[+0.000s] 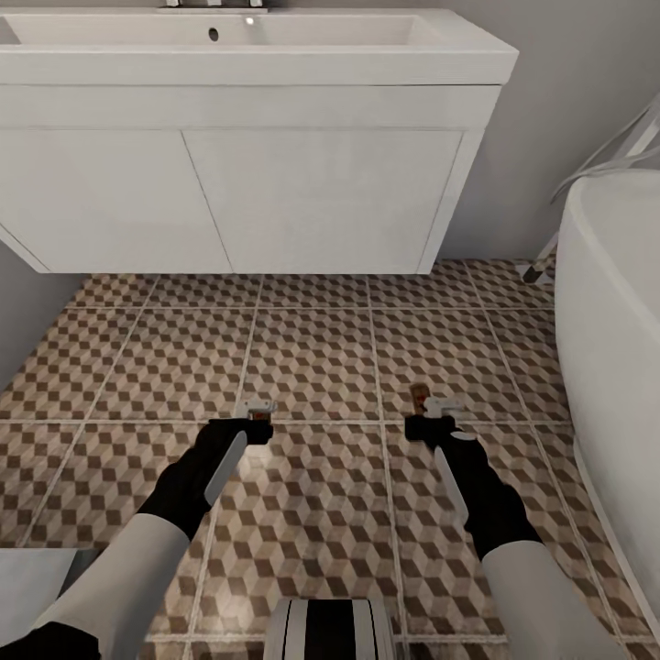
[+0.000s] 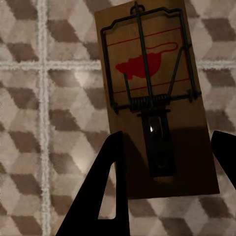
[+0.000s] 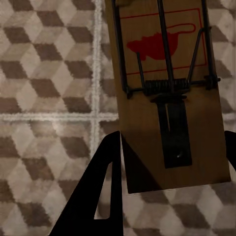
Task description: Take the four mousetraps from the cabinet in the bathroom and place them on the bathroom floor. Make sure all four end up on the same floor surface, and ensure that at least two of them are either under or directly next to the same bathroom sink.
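Open bathroom floor (image 1: 312,357) lay ahead of both arms; gap under sink (image 1: 257,46) vanity (image 1: 275,202) passable. Bathtub (image 1: 614,321) blocked the right side.

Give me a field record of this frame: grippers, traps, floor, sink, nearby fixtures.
left gripper: shut on a mousetrap, held between its fingers above the floor
right gripper: shut on a second mousetrap, also above the floor
trap details: tan board, dark wire spring, red mouse mark
bathroom floor: cube-pattern tiles, pale grout; no trap lying on it in the head view
sink: white basin on a wall-hung vanity, straight ahead
bathtub: white, at the robot's right
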{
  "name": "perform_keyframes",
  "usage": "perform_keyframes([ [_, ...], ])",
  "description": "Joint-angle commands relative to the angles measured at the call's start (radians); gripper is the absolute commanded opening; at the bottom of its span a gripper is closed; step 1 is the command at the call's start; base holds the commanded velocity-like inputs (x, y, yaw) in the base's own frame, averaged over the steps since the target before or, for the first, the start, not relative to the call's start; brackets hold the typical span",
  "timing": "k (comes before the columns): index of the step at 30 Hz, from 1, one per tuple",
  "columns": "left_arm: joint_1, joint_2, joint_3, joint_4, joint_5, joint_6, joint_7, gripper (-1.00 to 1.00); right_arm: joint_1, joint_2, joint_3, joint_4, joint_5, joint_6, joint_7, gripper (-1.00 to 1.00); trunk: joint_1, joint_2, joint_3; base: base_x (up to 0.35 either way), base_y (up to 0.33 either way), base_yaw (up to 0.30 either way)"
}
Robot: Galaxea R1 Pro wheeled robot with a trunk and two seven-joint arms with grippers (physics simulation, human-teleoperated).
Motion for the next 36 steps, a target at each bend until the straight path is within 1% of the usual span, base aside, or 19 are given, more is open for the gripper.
perform_keyframes([
  [1, -0.002, 0.002, -0.002, -0.002, 0.011, 0.002, 0.008, -1.0, -0.001, 0.0, 0.002, -0.002, -0.001, 0.005, -0.003, -1.0, 0.0, 0.0, -0.001, 0.0, 0.0, 0.0],
  [7, -0.006, 0.008, -0.003, -0.016, 0.012, -0.004, 0.001, -1.0, -0.003, -0.003, 0.005, -0.004, -0.001, 0.0, -0.001, -1.0, 0.0, 0.0, -0.001, 0.0, 0.0, 0.0],
  [10, -0.006, 0.01, -0.006, -0.034, 0.013, -0.003, 0.0, -1.0, -0.003, -0.003, 0.007, -0.006, -0.001, -0.029, 0.0, -1.0, 0.0, 0.0, -0.001, 0.0, 0.0, 0.0],
  [15, -0.006, 0.012, -0.008, -0.045, 0.013, -0.001, 0.0, -1.0, -0.003, -0.003, 0.043, -0.007, -0.001, -0.05, 0.0, -1.0, 0.0, 0.0, -0.001, 0.0, 0.0, 0.0],
  [16, -0.006, 0.012, -0.008, -0.051, 0.013, -0.001, 0.0, -1.0, -0.003, -0.003, 0.058, -0.007, 0.0, -0.052, -0.001, -1.0, 0.0, 0.0, -0.001, 0.0, 0.0, 0.0],
  [17, -0.006, 0.012, -0.008, -0.054, 0.013, 0.0, 0.0, -1.0, -0.003, -0.003, 0.064, -0.007, 0.0, -0.052, -0.002, -1.0, 0.0, 0.0, -0.001, 0.0, 0.0, 0.0],
  [19, -0.006, 0.012, -0.008, -0.074, 0.013, 0.001, 0.001, -1.0, -0.003, -0.003, 0.083, -0.009, 0.0, -0.053, -0.002, -1.0, 0.0, 0.0, -0.001, 0.0, 0.0, 0.0],
  [21, -0.006, 0.012, -0.009, -0.098, 0.013, 0.003, 0.002, -1.0, -0.003, -0.003, 0.092, -0.009, 0.001, -0.054, -0.003, -1.0, 0.0, 0.0, -0.001, 0.0, 0.0, 0.0],
  [25, -0.006, 0.011, -0.011, -0.151, 0.013, 0.005, 0.003, -1.0, -0.003, -0.003, 0.098, -0.01, 0.001, -0.054, -0.003, -1.0, 0.0, 0.0, -0.001, 0.0, 0.0, 0.0],
  [27, -0.006, 0.011, -0.011, -0.164, 0.013, 0.005, 0.003, -1.0, -0.003, -0.004, 0.098, -0.01, 0.001, -0.054, -0.003, -1.0, 0.0, 0.0, -0.001, 0.0, 0.0, 0.0],
  [35, -0.006, 0.009, -0.012, -0.172, 0.013, 0.005, 0.003, -1.0, -0.003, -0.004, 0.098, -0.011, 0.001, -0.054, -0.003, -1.0, 0.0, 0.0, -0.001, 0.0, 0.0, 0.0],
  [36, -0.006, 0.009, -0.012, -0.173, 0.013, 0.005, 0.003, -1.0, -0.003, -0.004, 0.098, -0.011, 0.001, -0.054, -0.003, -1.0, 0.0, 0.0, -0.005, 0.0, 0.0, 0.0],
])
